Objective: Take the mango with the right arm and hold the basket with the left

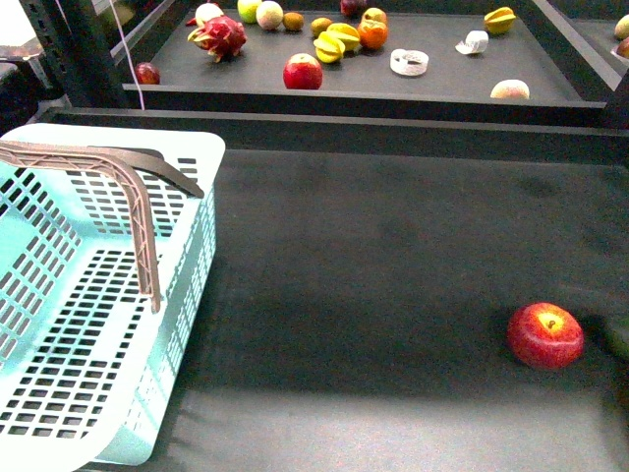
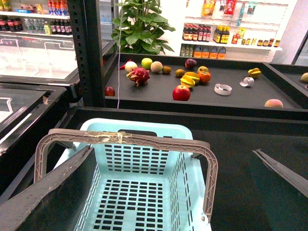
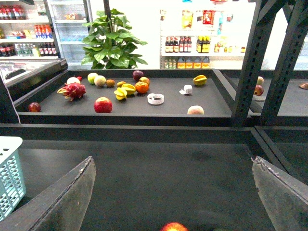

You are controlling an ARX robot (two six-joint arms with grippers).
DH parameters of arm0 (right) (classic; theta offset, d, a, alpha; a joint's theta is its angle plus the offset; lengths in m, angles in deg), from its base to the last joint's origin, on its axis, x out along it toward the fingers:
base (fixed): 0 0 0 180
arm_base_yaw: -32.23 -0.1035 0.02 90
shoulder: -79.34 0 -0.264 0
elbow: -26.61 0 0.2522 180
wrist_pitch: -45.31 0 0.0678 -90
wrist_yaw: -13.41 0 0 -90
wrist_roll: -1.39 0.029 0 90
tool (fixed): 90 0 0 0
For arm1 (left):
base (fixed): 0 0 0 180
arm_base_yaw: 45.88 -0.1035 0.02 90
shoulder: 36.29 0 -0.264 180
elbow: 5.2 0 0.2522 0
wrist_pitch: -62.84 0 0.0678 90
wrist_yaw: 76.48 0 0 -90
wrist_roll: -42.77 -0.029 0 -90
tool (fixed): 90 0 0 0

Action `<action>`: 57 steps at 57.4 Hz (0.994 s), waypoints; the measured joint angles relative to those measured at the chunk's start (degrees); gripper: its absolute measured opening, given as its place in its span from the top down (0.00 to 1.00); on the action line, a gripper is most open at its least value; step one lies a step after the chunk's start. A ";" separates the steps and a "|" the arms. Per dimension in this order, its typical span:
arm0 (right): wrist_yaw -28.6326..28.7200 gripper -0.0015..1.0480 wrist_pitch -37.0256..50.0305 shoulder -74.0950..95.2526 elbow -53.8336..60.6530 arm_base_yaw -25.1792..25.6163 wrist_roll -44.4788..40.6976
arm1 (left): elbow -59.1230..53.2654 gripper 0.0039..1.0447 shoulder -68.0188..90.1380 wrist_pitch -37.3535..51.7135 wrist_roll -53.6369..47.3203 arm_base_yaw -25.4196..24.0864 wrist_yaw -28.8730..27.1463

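Turquoise plastic catches the eye first: the basket (image 1: 192, 275) sits on the dark table (image 1: 373, 246), its grey-brown handle (image 1: 138, 211) arched over the open top. Right above the basket hangs the left gripper (image 2: 172, 152), jaws spread wide and gripping nothing, the handle crossing just ahead of the tips. Off to the basket's right, the right gripper (image 3: 173, 161) is likewise wide apart and empty. A red apple (image 1: 545, 335) lies well right of the basket. Beyond the basket a tray (image 1: 442, 84) holds mixed fruit, a dragon fruit (image 1: 218, 36) among them; which one is the mango I cannot tell.
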 joint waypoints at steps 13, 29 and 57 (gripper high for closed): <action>0.00 0.08 0.00 0.00 0.00 0.00 -0.02 | 0.00 0.05 0.00 -0.02 0.00 0.00 0.00; 0.00 0.08 0.00 0.00 0.00 0.00 0.00 | 0.00 0.05 0.00 -0.02 0.00 0.00 0.00; 0.02 0.08 0.00 0.00 0.00 0.00 -0.02 | 0.02 0.05 24.26 28.74 -3.58 13.51 -43.36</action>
